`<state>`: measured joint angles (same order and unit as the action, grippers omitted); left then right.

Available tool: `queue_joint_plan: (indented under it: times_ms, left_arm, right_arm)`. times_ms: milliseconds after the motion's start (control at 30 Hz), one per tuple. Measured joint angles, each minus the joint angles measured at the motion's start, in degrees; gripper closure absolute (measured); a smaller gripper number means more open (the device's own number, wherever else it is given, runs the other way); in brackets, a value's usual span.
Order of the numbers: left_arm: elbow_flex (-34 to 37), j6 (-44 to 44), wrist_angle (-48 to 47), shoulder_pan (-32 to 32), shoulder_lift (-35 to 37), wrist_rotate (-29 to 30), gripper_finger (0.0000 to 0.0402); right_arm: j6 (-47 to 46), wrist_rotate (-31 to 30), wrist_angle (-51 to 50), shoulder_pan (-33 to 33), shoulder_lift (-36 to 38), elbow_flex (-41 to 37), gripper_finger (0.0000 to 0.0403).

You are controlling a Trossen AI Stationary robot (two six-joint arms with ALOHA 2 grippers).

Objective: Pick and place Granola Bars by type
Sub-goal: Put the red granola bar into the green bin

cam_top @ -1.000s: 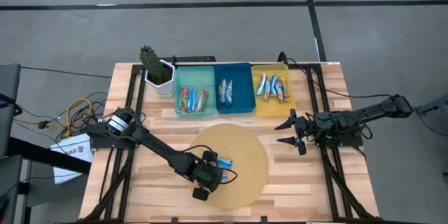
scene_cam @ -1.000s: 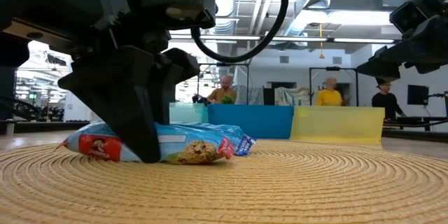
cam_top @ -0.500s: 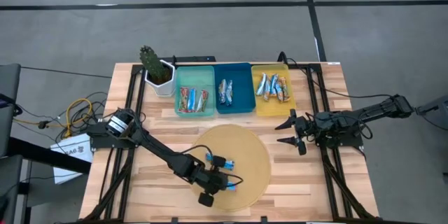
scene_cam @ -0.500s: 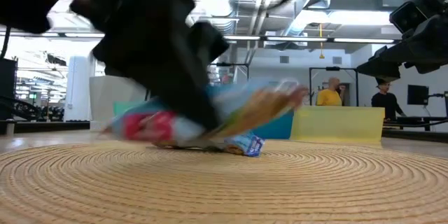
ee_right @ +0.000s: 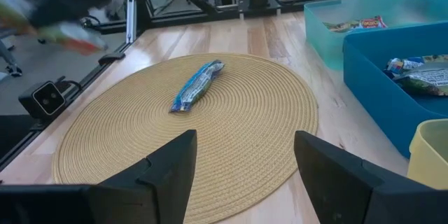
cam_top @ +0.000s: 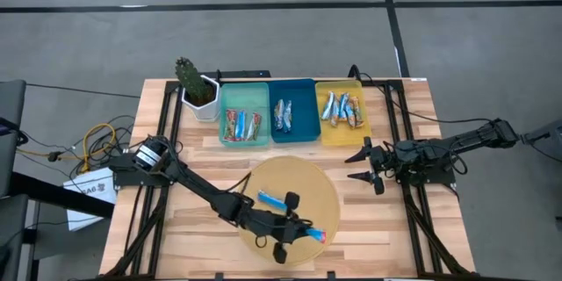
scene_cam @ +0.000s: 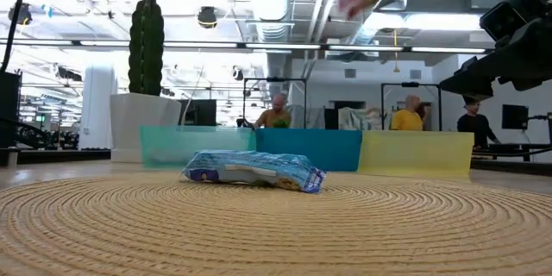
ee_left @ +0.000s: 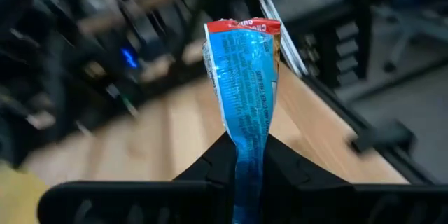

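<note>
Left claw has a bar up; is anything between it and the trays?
Nothing visible blocks it. The left claw holds a granola bar above the woven mat; only a second bar lies flat between it and the trays.

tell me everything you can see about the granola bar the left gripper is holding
The held granola bar is a slim oblong in crinkled, glossy blue wrapper with small white print and a red band at its free end. The left gripper is shut on its lower end, fingers pinching both sides. It is lifted clear above the round woven mat, touching nothing else.
</note>
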<state>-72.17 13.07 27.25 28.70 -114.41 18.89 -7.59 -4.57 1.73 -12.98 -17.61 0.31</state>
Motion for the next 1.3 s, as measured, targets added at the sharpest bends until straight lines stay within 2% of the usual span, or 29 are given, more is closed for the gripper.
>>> queue_joint_plan:
  times_ms: [200, 433, 633, 833, 1067, 1300]
  left_arm:
    - [-0.06, 3.26, 8.44, -0.19, 0.04, 2.97, 0.0365]
    - [-0.06, 2.72, 8.27, -0.64, 0.07, 2.95, 0.0365]
    - [-0.06, 2.52, 8.23, -3.46, 0.09, 2.82, 0.0365]
    - [-0.06, 3.88, 8.23, -8.86, 0.11, 3.45, 0.0365]
    - [-0.06, 5.19, 8.2, -17.59, 0.15, 11.28, 0.0365]
    - [-0.06, 5.14, 8.12, -27.57, 0.17, 16.66, 0.0365]
  right_arm:
    - [0.0, 0.01, 0.0, 0.0, 0.0, 0.01, 0.0168]
    - [0.0, 0.0, -0.01, -0.01, 0.0, -0.01, 0.0168]
    - [-0.01, 0.01, 0.0, 0.0, 0.0, 0.0, 0.0168]
    - [0.0, 0.0, -0.01, 0.0, 0.0, 0.0, 0.0168]
    - [0.01, 0.0, 0.0, -0.02, 0.0, -0.01, 0.0168]
    - [-0.01, 0.0, 0.01, -0.01, 0.0, 0.01, 0.0168]
